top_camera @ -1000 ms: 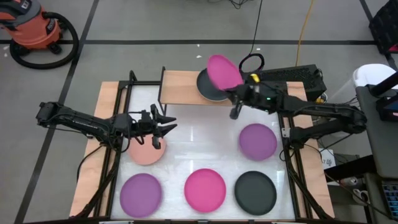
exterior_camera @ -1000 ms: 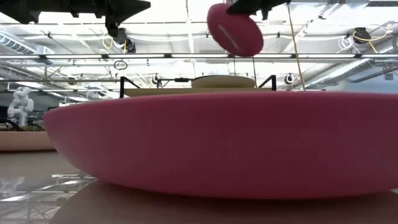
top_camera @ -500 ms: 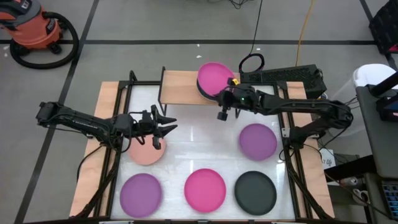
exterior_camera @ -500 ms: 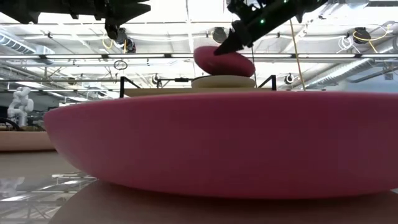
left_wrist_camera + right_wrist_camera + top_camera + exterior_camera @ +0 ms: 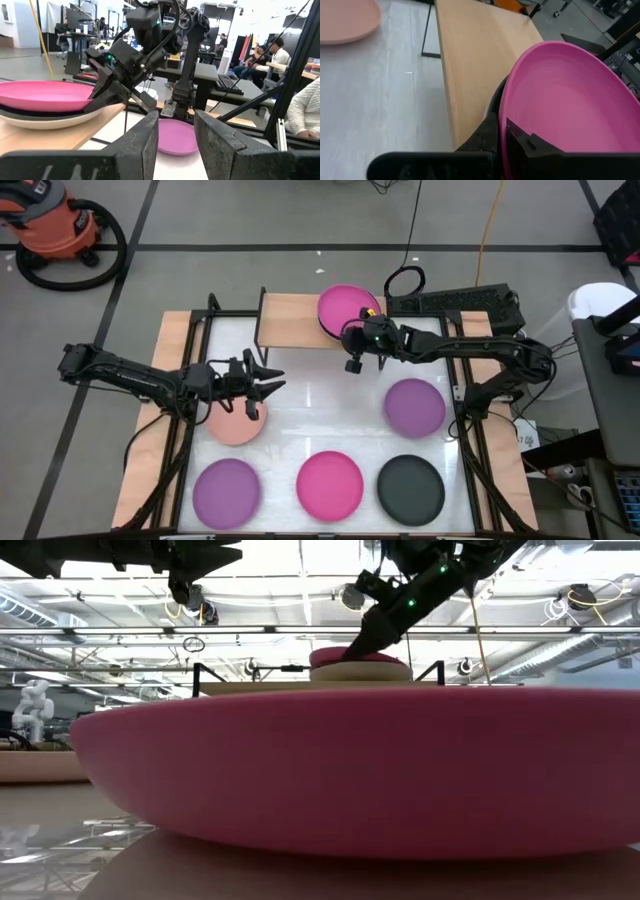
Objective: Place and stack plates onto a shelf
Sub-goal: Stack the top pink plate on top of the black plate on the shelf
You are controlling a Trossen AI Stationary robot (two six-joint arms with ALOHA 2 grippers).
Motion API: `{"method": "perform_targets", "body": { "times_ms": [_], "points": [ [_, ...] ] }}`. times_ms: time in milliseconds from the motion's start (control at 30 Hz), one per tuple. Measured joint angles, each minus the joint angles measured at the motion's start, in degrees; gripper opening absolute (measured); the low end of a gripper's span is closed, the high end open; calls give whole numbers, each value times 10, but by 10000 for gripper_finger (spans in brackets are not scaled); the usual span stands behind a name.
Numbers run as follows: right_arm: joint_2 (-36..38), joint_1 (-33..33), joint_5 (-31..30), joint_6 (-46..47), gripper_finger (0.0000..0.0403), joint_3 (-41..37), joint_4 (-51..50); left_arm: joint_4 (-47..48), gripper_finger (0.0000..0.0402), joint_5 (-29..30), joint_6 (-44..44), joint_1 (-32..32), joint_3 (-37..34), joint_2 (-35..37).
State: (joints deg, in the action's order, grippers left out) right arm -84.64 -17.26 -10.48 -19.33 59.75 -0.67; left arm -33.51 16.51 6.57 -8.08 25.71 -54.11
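The right pincer (image 5: 352,340) is clamped on the near rim of a magenta plate (image 5: 348,309), which lies flat, open face up, atop a stack on the right end of the shelf (image 5: 290,319). The left pincer (image 5: 262,381), fingers apart, hovers over the salmon plate (image 5: 232,426) on the counter (image 5: 320,415). No writing is readable.

1. Even, bright overhead light; the ceiling strip lights (image 5: 250,580) blow out in the low view.
2. White table (image 5: 300,415) shows soft glare and faint reflections.
3. Nearest magenta plate (image 5: 350,775) fills the low view, soft-focus.
4. Left wrist fingers (image 5: 150,145) close and blurred.
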Motion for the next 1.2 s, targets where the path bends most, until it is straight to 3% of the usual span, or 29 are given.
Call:
{"method": "perform_targets", "body": {
  "times_ms": [600,1200],
  "points": [
    [33,0,1,37,2,0,-84,4,129,0,1,0,0,0],
    [33,0,0,54,91,-1,-73,8,129,0,0,0,0,0]
  ]
}}
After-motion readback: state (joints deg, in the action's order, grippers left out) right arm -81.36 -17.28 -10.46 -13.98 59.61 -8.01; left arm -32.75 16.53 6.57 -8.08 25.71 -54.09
